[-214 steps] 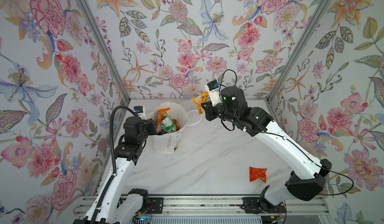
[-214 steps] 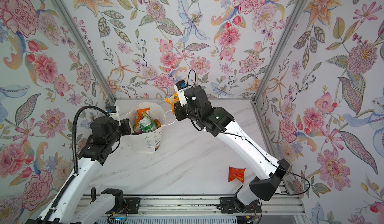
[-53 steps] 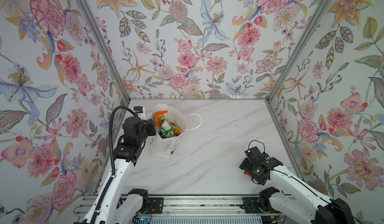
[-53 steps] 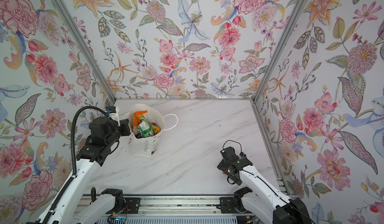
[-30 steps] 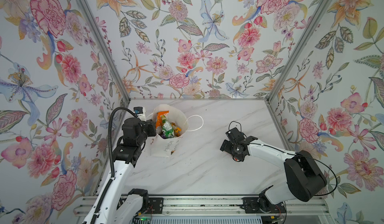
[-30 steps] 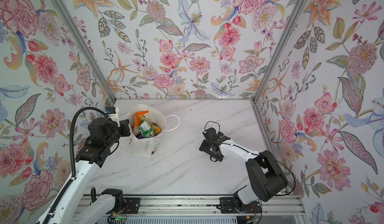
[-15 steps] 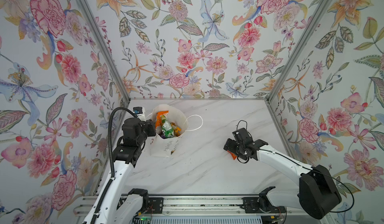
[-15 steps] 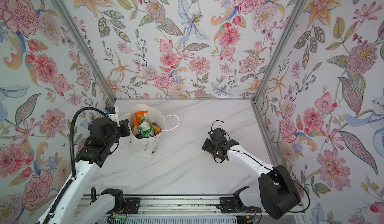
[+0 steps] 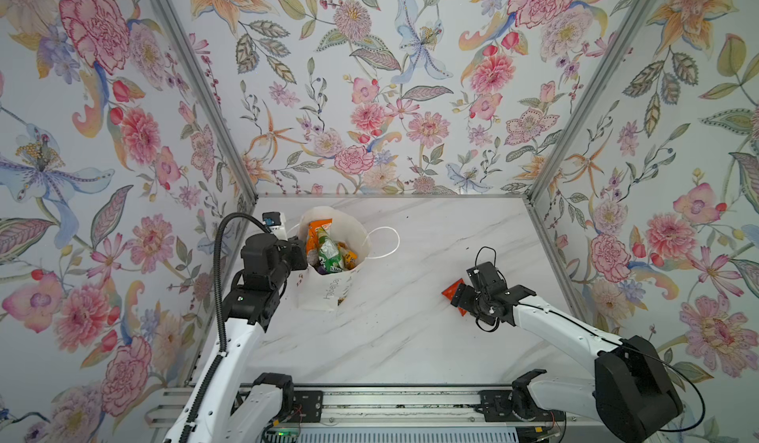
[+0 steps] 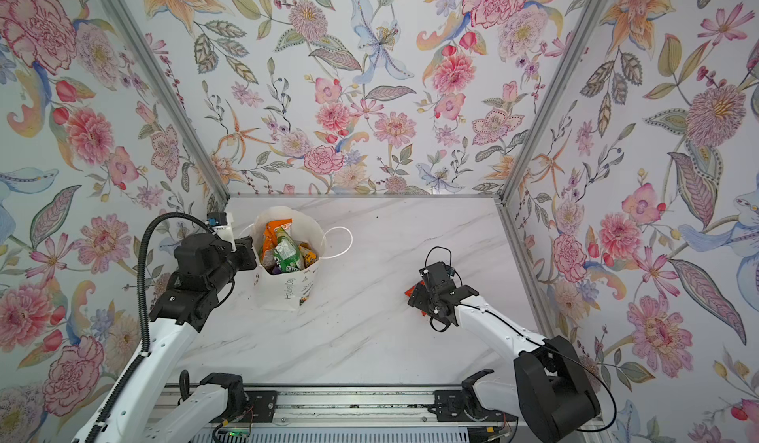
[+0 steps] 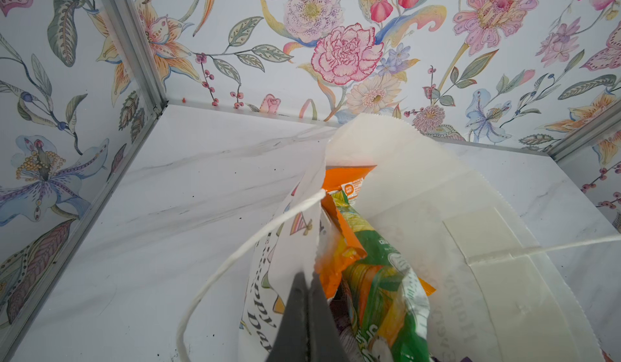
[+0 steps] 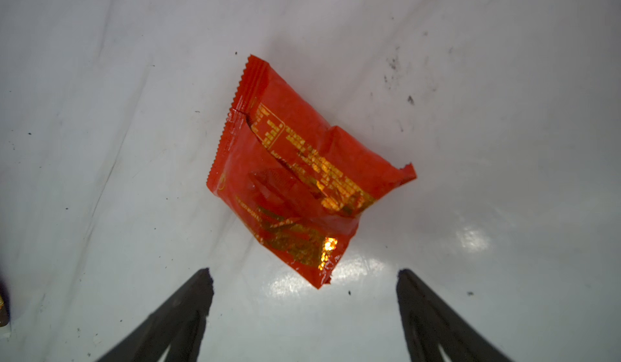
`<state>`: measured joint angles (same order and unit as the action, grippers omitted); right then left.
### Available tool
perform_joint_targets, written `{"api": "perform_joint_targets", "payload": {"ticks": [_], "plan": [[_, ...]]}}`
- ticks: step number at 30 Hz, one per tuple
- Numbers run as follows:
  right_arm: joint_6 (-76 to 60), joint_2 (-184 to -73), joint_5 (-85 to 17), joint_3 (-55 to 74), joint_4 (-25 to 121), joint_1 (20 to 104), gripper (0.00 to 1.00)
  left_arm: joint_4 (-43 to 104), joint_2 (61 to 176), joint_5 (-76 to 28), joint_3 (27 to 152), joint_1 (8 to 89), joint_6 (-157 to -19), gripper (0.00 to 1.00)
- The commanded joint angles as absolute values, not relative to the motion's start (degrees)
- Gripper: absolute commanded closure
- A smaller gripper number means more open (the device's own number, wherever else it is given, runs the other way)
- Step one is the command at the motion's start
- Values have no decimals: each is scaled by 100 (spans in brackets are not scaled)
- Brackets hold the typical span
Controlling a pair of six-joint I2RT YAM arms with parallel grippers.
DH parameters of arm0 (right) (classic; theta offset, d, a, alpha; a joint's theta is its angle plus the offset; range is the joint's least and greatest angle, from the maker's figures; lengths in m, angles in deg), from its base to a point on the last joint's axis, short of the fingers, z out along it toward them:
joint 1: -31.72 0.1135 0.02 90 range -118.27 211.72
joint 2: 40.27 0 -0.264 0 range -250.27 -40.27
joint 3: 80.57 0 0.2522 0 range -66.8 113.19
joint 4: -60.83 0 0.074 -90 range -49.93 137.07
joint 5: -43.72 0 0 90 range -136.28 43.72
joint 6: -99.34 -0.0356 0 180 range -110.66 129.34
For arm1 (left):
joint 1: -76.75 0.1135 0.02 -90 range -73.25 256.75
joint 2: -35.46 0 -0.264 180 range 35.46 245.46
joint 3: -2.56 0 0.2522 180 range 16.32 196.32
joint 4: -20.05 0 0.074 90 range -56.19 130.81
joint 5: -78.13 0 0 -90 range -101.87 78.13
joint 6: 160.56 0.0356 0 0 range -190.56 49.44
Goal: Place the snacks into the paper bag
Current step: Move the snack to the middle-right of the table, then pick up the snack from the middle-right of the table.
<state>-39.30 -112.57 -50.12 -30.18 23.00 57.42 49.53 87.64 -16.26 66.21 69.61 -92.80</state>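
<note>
My left gripper (image 11: 307, 274) clamps the white paper bag (image 11: 403, 175) by its rim, propping it open — right gripper (image 12: 304, 273) gapes over the red foil sachet (image 12: 289, 175).

Overhead stereo pair, close wrist cameras

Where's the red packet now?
In both top views the red packet lies on the table, right side, under the open right gripper, away from the paper bag.

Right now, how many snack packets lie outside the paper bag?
1: an orange-red sachet on the table, just ahead of the open right gripper. The arm may hide others.
</note>
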Motion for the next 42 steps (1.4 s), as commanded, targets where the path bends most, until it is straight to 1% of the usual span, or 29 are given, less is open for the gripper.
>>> {"api": "perform_joint_targets", "payload": {"ticks": [1,7,10,11,17,23,26,32,35,42], "plan": [[-3717,-11347,-4995,-3171,2440,5615,15,4814,8683,-1513,6572,6933,-9183,100],[-3558,-11621,-4890,-3195,2774,5394,24,4831,8714,-1482,6572,6928,-9175,100],[-3582,-11796,-4787,-3279,3196,5376,35,4831,8668,-1444,6545,6936,-9162,100],[-3599,-11868,-4755,-3270,3280,5380,40,4831,8669,-1421,6549,6928,-9166,100],[-3600,-11962,-4749,-3327,3519,5423,63,4831,8724,-1425,6563,6933,-9157,100],[-3627,-11876,-4751,-3413,3653,5509,80,4831,8735,-1432,6550,6928,-9174,100],[-3635,-11778,-4793,-3360,3653,5623,85,4823,8740,-1416,6553,6933,-9174,100],[-3585,-11419,-4961,-3241,3497,5804,88,4823,8782,-1438,6551,6944,-9180,100],[-3533,-11125,-5041,-3232,3477,5826,94,4829,8788,-1460,6563,6933,-9188,100],[-3400,-10721,-5150,-3031,3416,5832,97,4822,8825,-1469,6572,6928,-9191,100]]}}
